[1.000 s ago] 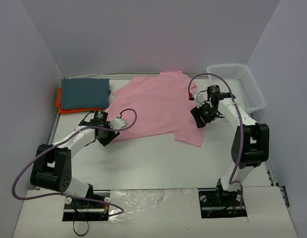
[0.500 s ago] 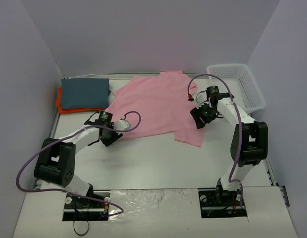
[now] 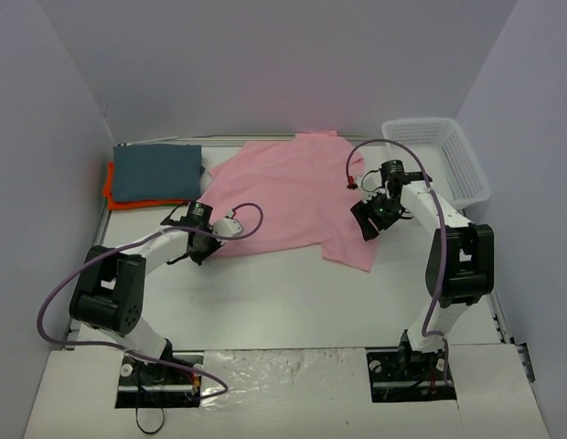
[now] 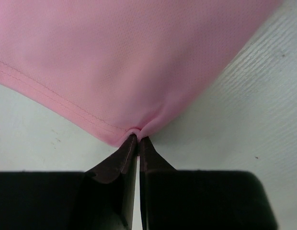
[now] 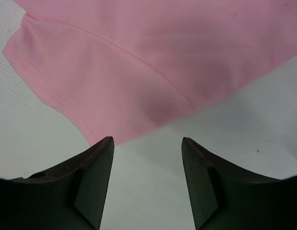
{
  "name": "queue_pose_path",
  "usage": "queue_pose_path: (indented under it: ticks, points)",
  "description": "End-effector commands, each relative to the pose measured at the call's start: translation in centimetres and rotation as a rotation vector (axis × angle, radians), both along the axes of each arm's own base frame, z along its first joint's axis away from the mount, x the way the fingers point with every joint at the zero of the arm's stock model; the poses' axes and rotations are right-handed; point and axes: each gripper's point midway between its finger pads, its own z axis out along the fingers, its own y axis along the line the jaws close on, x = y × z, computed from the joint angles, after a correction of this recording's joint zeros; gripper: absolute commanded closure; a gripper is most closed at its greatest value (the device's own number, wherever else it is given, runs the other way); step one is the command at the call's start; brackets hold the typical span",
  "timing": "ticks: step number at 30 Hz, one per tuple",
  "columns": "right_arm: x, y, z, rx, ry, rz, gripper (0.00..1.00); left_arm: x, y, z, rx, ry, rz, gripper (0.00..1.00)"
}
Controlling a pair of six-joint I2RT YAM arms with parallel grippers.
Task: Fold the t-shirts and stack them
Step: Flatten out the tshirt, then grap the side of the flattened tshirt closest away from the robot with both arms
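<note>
The pink t-shirt (image 3: pixel 283 187) is spread flat across the far middle of the white tabletop (image 3: pixel 293 293), with one sleeve lying towards the right arm. At the far left corner the blue-grey t-shirt (image 3: pixel 157 171) is seen folded into a neat rectangle. It is laid on top of the orange t-shirt (image 3: pixel 108 190), of which only a strip along the left and near edges is shown. A white mesh basket (image 3: pixel 470 183) is set at the far right corner, apart from the pink cloth.

The left tool (image 4: pixel 138 138) is closed on the pink t-shirt. In the left wrist view the two dark fingers are pressed together, and a small pucker of the stitched hem is pinched between their tips. From that pinch the cloth is fanned out away from the camera, and bare tabletop is seen on either side. In the overhead view this grip is placed at the shirt's near left corner.

The right tool (image 5: pixel 147 140) is held open, its jaws spread wide with nothing between them. In the right wrist view the rounded, stitched edge of the sleeve is found just beyond the gap. Whether the fingertips are touching the tabletop cannot be told
</note>
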Motion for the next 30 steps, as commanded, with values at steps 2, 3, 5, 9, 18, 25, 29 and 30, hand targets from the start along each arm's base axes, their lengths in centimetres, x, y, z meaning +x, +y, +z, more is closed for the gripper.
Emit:
queue_pose_path:
  ticks: [2,3,5,9,18,25,29,30]
  points:
    - [-2.5,-0.4,1.3,-0.028,0.028,0.034,0.44,-1.3,0.0,-0.2,0.014,0.058,-0.011,0.98]
    - [-3.0,-0.6,1.7,-0.03,0.029,0.049,0.44,-1.5,0.0,0.1,0.011,0.066,-0.012,0.98]
    - [-4.1,-0.5,2.2,-0.023,0.039,0.076,0.43,-1.9,-0.5,0.7,-0.008,0.073,-0.02,0.98]
    - [-6.0,-0.4,2.5,-0.021,0.049,0.153,0.37,-2.7,-0.7,1.5,-0.016,0.086,-0.022,0.98]
    - [-9.0,1.0,-0.6,-0.042,0.186,0.274,0.36,-2.4,-0.9,2.1,-0.029,0.084,0.011,0.98]
    - [-11.7,0.9,-3.5,-0.104,0.318,0.361,0.38,-2.0,-1.1,2.4,-0.038,0.078,0.025,0.98]
    - [-11.9,0.5,-4.4,-0.134,0.345,0.388,0.39,-1.7,-1.2,2.6,-0.044,0.076,0.035,0.98]
    - [-11.7,0.2,-4.8,-0.149,0.348,0.389,0.39,-1.6,-1.1,2.6,-0.041,0.07,0.039,0.98]
